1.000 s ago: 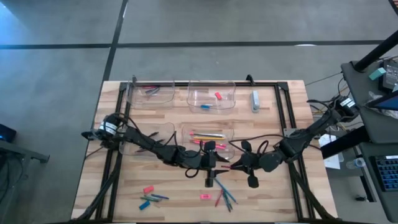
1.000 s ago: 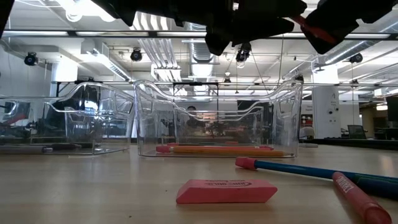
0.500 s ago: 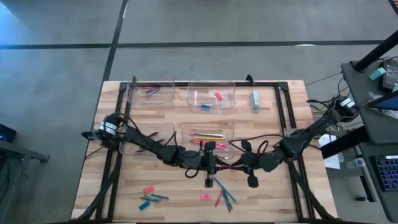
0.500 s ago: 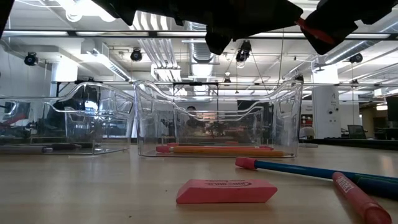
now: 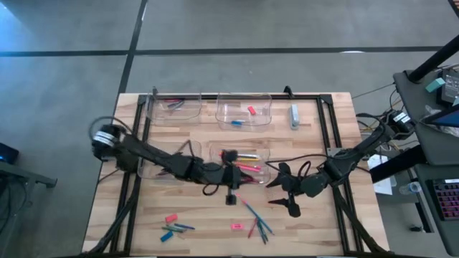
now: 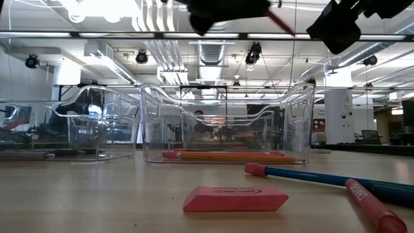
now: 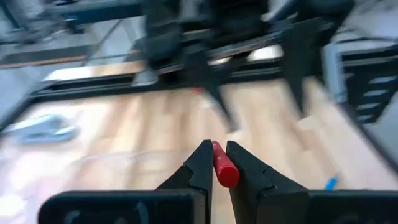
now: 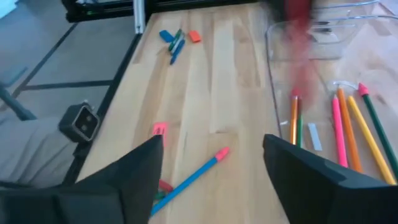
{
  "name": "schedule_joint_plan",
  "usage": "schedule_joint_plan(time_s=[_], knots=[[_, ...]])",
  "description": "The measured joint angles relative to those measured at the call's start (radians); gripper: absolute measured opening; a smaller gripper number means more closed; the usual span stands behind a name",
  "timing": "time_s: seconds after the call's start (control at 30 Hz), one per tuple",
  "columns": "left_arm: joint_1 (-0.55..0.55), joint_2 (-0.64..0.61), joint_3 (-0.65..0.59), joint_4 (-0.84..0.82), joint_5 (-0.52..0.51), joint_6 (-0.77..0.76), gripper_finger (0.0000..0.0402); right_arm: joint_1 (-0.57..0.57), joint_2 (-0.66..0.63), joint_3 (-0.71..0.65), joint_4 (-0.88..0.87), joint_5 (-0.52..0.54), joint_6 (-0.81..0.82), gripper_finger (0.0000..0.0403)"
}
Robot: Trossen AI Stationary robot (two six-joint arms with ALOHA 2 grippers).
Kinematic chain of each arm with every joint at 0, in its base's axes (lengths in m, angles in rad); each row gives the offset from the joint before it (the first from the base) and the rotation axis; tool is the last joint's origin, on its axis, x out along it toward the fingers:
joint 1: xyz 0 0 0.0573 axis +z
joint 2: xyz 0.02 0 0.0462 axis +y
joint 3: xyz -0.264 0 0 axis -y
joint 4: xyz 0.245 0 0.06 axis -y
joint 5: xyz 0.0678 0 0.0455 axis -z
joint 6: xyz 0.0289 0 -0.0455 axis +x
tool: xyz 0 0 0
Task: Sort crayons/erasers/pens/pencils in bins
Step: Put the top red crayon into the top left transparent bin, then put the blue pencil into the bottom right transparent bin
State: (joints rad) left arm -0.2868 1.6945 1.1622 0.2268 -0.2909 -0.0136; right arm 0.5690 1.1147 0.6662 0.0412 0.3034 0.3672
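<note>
One red stick [image 7: 222, 167] sits pinched in the left hand [image 7: 214, 163]; right hand [image 8: 211, 163] gapes empty; a loose pinch could drop it beside the bin [image 5: 259, 149].

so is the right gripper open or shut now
Open. The right gripper shows its fingers spread wide, nothing between them; the table shows through the gap.

One camera looks straight down on the whole table [image 5: 143, 215], one sits low on it (very close), both seeing the middle bin [image 5: 239, 155].
</note>
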Motion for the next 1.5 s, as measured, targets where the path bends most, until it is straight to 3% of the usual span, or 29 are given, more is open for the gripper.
schedule_joint_plan(time_s=[0.1, 0.27, 0.37, 0.53, 0.63, 0.77, 0.9, 1.0, 1.3, 1.5], knots=[[0.007, -0.102, -0.007, -0.167, -0.088, 0.019, 0.0015, 0.000, -0.019, -0.001, -0.005, -0.003, 0.007, 0.0288], [0.029, -0.269, -0.007, -0.539, -0.377, 0.022, 0.0014, 0.000, -0.032, -0.001, -0.010, 0.003, 0.015, 0.0301], [0.092, -0.359, -0.007, -0.796, -0.517, -0.054, 0.0014, 0.000, -0.032, -0.001, -0.018, 0.003, 0.014, 0.0297], [0.334, -0.453, -0.008, -1.208, -0.549, -0.270, 0.0014, 0.000, -0.032, -0.001, -0.028, 0.014, 0.014, 0.0289], [0.524, -0.454, -0.014, -1.323, -0.485, -0.298, 0.0013, 0.000, -0.032, -0.001, -0.028, 0.022, 0.014, 0.0288], [0.738, -0.428, -0.046, -1.307, -0.342, -0.210, 0.0013, 0.000, -0.032, -0.001, -0.029, 0.037, 0.014, 0.0287], [0.873, -0.384, -0.073, -1.300, -0.335, -0.135, 0.0019, 0.000, -0.032, -0.001, -0.039, 0.037, 0.014, 0.0286], [0.931, -0.358, -0.076, -1.292, -0.342, -0.099, 0.0047, 0.000, -0.032, -0.002, -0.043, 0.037, 0.014, 0.0288], [0.942, -0.386, -0.065, -1.217, -0.395, -0.031, 0.0180, 0.000, -0.032, -0.006, -0.045, 0.037, 0.033, 0.0288], [0.819, -0.595, -0.098, -0.976, -0.139, -0.041, 0.0210, 0.009, -0.017, -0.006, -0.024, 0.032, 0.059, 0.0286]])
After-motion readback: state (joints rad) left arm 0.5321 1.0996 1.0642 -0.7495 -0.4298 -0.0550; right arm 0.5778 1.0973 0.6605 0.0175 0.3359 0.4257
